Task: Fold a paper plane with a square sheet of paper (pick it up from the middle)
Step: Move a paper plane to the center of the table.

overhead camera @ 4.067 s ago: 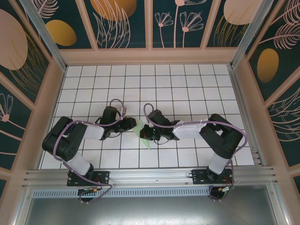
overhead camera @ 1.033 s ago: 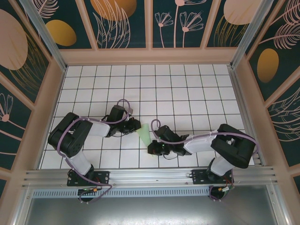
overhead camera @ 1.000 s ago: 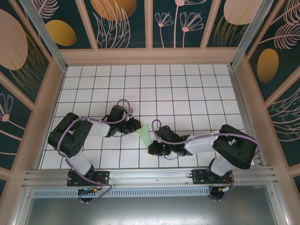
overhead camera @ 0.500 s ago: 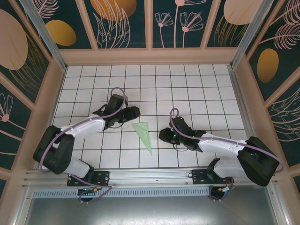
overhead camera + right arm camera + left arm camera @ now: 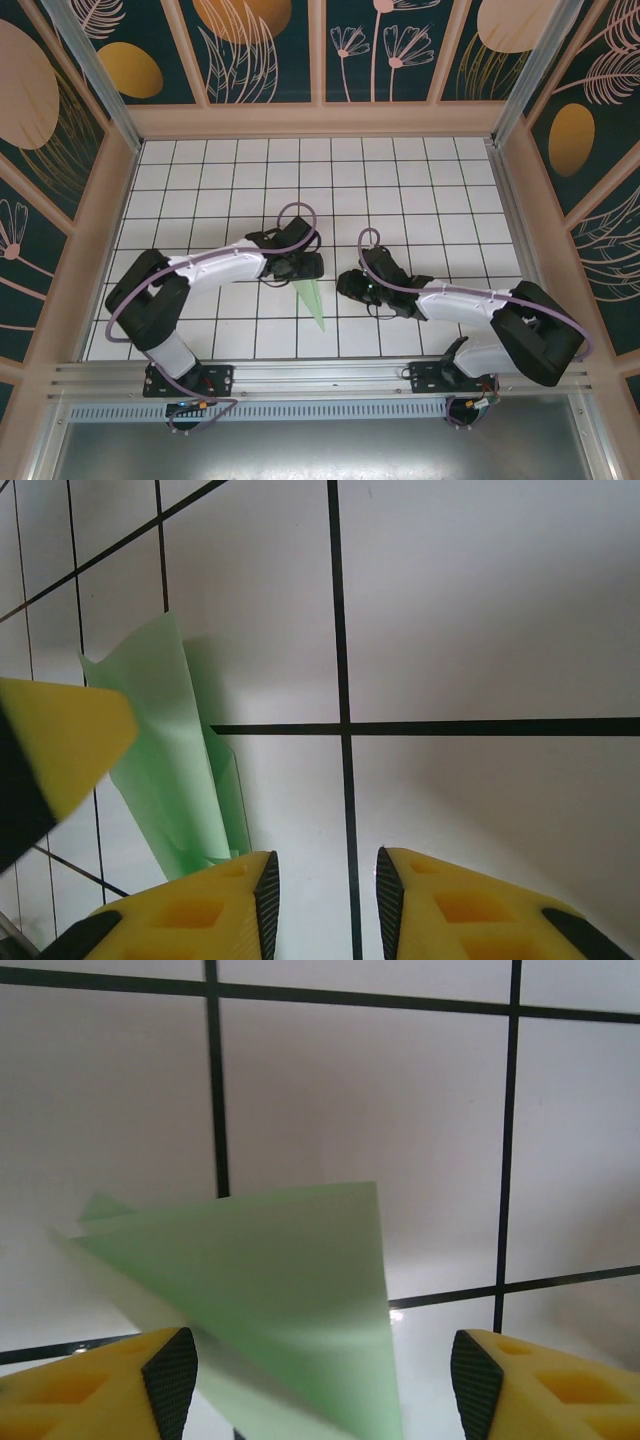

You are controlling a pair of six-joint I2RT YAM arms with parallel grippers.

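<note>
Paper plane lies on the white gridded table, a slim mint-green dart near the front middle, with its sharp tip toward the arm bases and its wider end under the left gripper. That gripper hangs right over the wide end with its jaws set well apart. In the left wrist view the green fold sits between the two yellow fingers, nearer the left one; whether it touches that finger I cannot tell, but neither pad presses on it and nothing is clamped. The right gripper sits low just beside the plane on its right, apart from the paper. Its fingers stand with a narrow gap between them, bare tile showing through that gap, and the paper lies off to their left, unheld
</note>
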